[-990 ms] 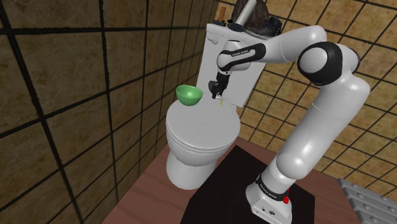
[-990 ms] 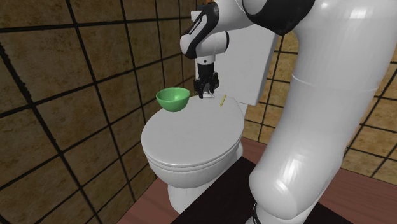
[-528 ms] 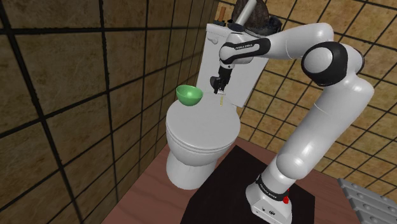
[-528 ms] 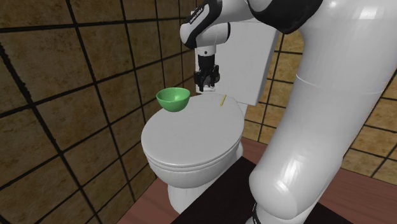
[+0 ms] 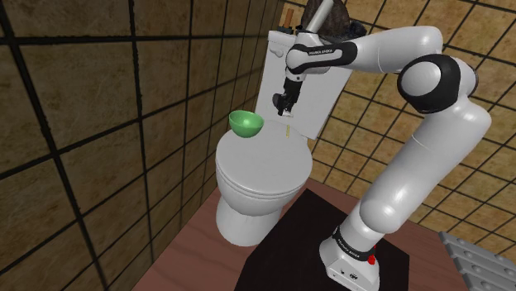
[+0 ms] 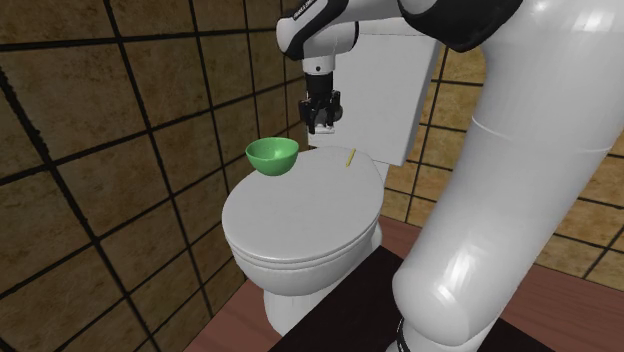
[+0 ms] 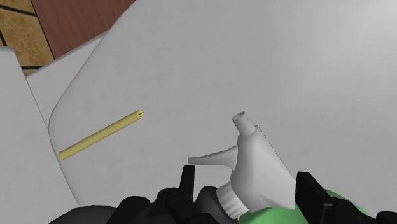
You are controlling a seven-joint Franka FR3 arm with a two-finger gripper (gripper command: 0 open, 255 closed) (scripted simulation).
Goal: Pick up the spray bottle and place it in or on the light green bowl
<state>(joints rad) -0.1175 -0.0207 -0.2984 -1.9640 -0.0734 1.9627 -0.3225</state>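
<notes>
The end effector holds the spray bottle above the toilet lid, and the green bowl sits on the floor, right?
No: the green bowl sits on the toilet lid, not the floor; the shoulder view shows it. The end effector does hold the spray bottle.

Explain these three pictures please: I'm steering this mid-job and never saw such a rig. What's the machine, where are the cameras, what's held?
It is one white robot arm on a box, ending in a black two-finger pincer. Two pictures come from cameras standing off, looking at a closed toilet lid; the third looks along the pincer from the hand. On the lid sit a green bowl and a thin yellow stick. The pincer hangs above the lid, shut on a spray bottle with a white head and green body.
</notes>
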